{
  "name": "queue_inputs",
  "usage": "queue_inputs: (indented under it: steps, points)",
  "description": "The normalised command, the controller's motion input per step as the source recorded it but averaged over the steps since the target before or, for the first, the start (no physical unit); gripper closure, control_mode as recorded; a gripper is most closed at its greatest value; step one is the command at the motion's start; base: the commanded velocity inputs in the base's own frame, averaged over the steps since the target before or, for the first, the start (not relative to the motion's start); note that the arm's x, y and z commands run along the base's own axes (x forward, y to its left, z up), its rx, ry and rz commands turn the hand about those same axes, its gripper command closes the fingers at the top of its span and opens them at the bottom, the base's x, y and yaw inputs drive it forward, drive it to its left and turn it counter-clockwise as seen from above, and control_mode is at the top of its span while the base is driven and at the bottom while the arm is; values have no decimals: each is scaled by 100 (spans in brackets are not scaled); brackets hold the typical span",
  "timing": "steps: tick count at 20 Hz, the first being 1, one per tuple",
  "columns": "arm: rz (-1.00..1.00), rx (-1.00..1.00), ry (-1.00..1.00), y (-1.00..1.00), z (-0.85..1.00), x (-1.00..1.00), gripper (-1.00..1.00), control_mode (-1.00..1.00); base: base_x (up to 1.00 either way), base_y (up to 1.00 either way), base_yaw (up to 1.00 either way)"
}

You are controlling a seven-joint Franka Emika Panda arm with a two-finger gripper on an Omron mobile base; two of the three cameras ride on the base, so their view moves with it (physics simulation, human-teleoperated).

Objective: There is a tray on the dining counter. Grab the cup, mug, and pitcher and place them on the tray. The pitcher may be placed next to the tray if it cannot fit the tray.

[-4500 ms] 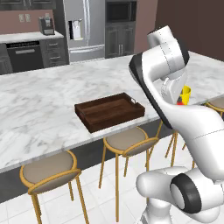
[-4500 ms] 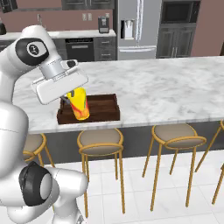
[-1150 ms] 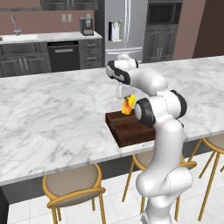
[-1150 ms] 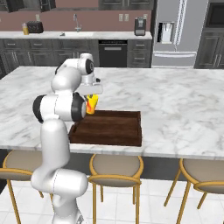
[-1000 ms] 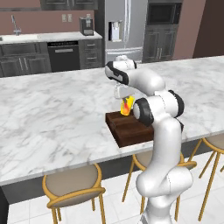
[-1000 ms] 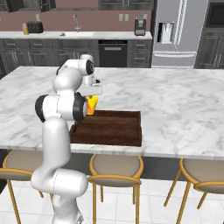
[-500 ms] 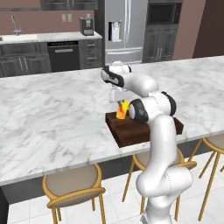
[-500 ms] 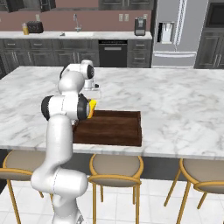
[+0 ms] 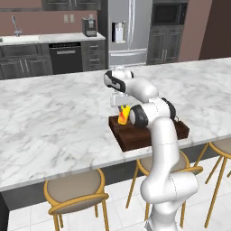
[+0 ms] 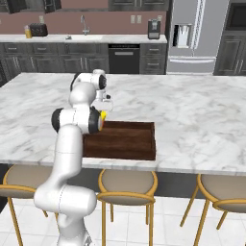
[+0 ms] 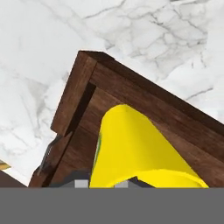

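The gripper sits over the cup at the tray's nine o'clock end; whether its jaws pinch this light, rigid, smooth cup, best held by its sides, cannot be told.

Yellow cup in tray (far-left corner)

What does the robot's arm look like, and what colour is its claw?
The arm is glossy white, made of fat rounded tube sections that bend like elbows. Each joint has a dark, nearly black ring or cap, like the round one on its side. No cables or writing show on it. The claw is a small boxy white hand, and its finger tips are too hidden to tell their colour.
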Motion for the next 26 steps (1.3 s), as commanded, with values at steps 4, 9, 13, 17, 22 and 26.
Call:
queue_inputs:
  steps: [4,9,13,17,22,26]
  points:
    - [-6,0,0,0,-36,26,100,-100,0,0,0]
    - [-6,0,0,0,-44,6,100,-100,0,0,0]
    - [-9,0,0,4,-51,-43,-100,-100,0,0,0]
    - [-9,0,0,0,-28,-62,-100,-100,0,0,0]
    - [-7,0,0,5,-7,-49,-100,-100,0,0,0]
    - [-6,-2,-5,24,4,-44,-100,-100,0,0,0]
